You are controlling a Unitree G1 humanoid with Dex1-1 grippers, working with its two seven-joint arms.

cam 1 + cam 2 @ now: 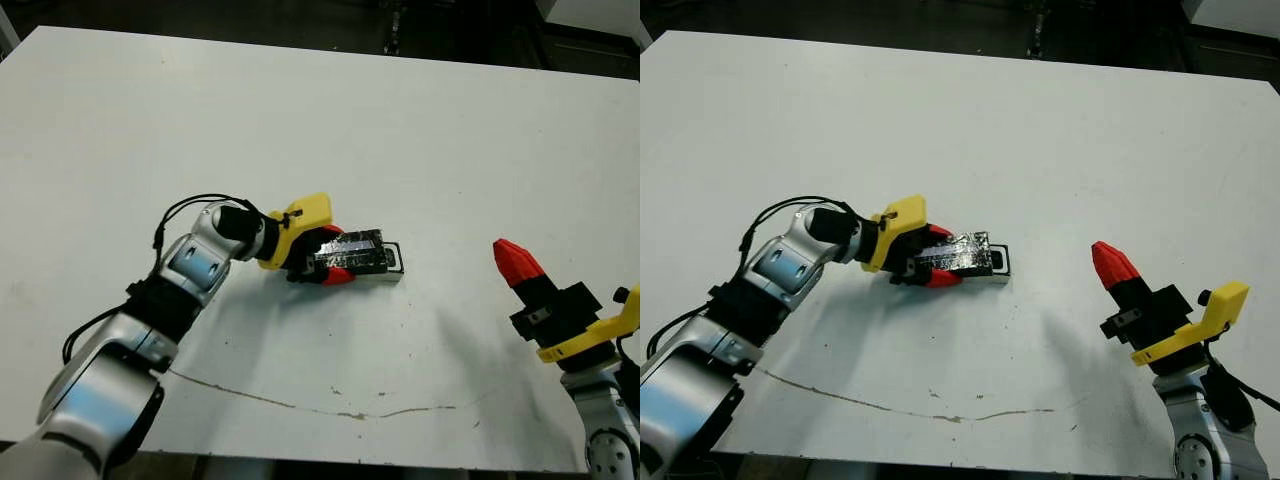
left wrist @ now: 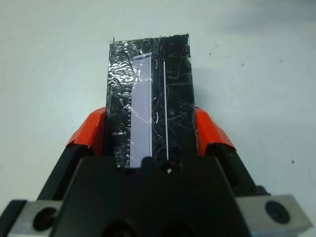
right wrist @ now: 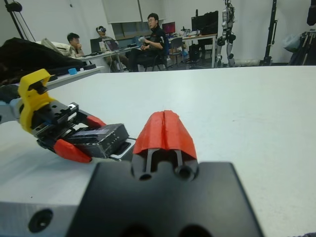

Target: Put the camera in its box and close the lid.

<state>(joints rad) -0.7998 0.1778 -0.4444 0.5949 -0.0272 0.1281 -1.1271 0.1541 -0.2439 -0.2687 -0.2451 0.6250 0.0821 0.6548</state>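
Observation:
My left gripper (image 1: pixel 332 255) is shut on the lid (image 1: pixel 352 250), a glossy black plastic-wrapped cover; one red fingertip presses each long side (image 2: pixel 150 98). The lid lies lengthwise over the box (image 1: pixel 394 264), and only the box's right end with its white inside pokes out from under it. I cannot tell whether the lid is seated. The camera is hidden. My right gripper (image 1: pixel 517 262) hovers over the table's right side, well apart from the box, its red fingers (image 3: pixel 164 129) pressed together and holding nothing.
A thin brown crack (image 1: pixel 300 405) runs across the white table (image 1: pixel 300 120) near its front edge. In the right wrist view, people (image 3: pixel 153 42) sit at desks far beyond the table.

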